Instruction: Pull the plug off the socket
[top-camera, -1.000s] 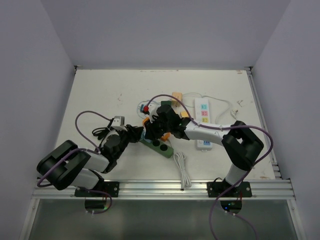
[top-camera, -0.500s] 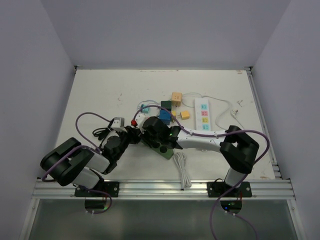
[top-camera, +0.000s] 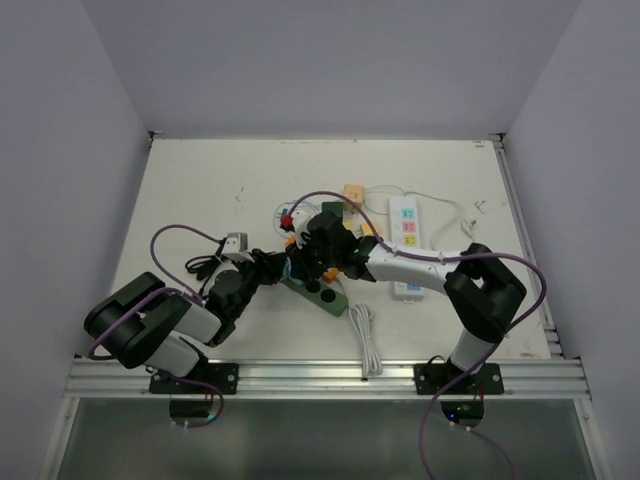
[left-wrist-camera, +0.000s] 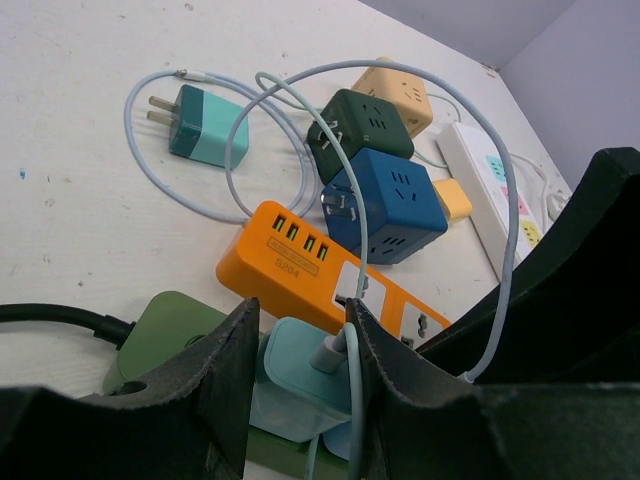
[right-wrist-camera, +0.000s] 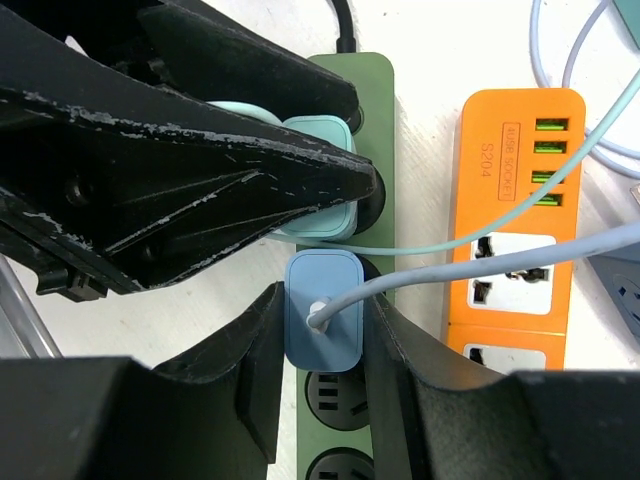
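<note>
R gripper (right-wrist-camera: 323, 330) was closed tight on the blue plug (right-wrist-camera: 336, 345). In the R wrist view I saw one black finger pressed against each side of it. The plug sat on the green pwr strip (right-wrist-camera: 345, 425), w/ bare sockets just below it in that view. I couldn't tell how deep its prongs were. A pale blue cable (right-wrist-camera: 480, 262) left its face and ran right, over the orange pwr strip (right-wrist-camera: 520, 190), which lay beside the green one and parallel to it.

L gripper (left-wrist-camera: 300, 335) faced it from the opposite side, jaws at mid width, fingers touching both sides of the pale teal plug (left-wrist-camera: 290, 380). That plug sat on the same green strip, right next to the blue plug. A mint cable (right-wrist-camera: 450, 236) led away from it.

Further out, L wrist view: a dark blue cube adaptor (left-wrist-camera: 385, 205) sat just beyond the orange strip, then a dark green cube (left-wrist-camera: 365, 130), then a tan cube (left-wrist-camera: 395, 92). A teal charger (left-wrist-camera: 205, 135) lay loose on its side, prongs pointing left, inside a loop of pale cable. A white pwr strip (top-camera: 405, 230) lay further right.

From the top view, both arms met over the green strip, near the front middle of the white table (top-camera: 200, 190).
</note>
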